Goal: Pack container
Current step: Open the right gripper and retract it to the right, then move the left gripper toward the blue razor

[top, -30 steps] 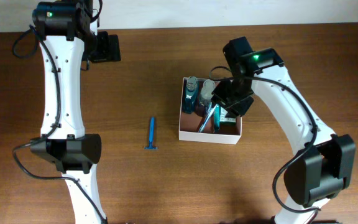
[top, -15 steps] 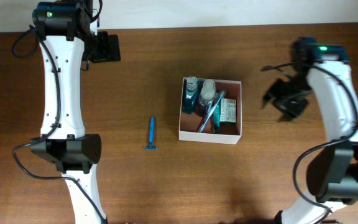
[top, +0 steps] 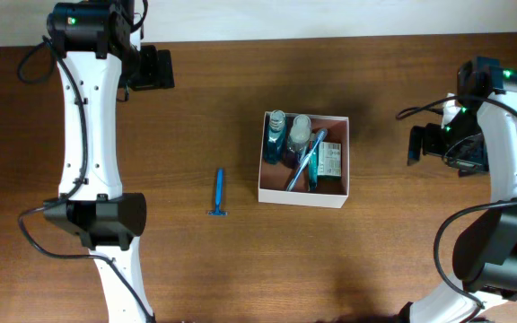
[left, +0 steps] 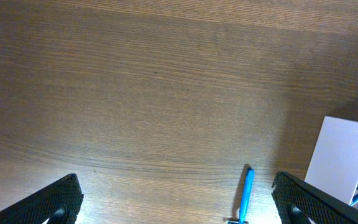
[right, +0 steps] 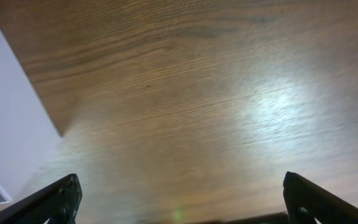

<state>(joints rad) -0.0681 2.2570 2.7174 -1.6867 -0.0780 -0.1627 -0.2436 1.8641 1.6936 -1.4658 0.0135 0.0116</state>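
The container [top: 302,195] is a white-walled open box at the table's middle, holding two small bottles [top: 278,133], a green packet [top: 331,161] and a blue toothbrush [top: 300,170]. A blue razor [top: 219,193] lies on the wood to its left. My left gripper [top: 163,68] hangs open at the far left, well away from both. In the left wrist view it [left: 179,206] stands wide over bare wood, with the razor [left: 247,195] and the container's wall [left: 342,155] at lower right. My right gripper [top: 417,145] is open and empty, right of the container. In the right wrist view it [right: 182,208] has the white wall [right: 8,124] at left.
The brown wooden table [top: 240,269] stretches all round the box. A pale wall strip [top: 258,18] runs along the far edge. The two white arms stand at the left [top: 88,135] and right [top: 510,170] sides.
My right gripper has left the container, swung out to the right and opened fully. The toothbrush and packet now lie in the box. The left arm has not moved.
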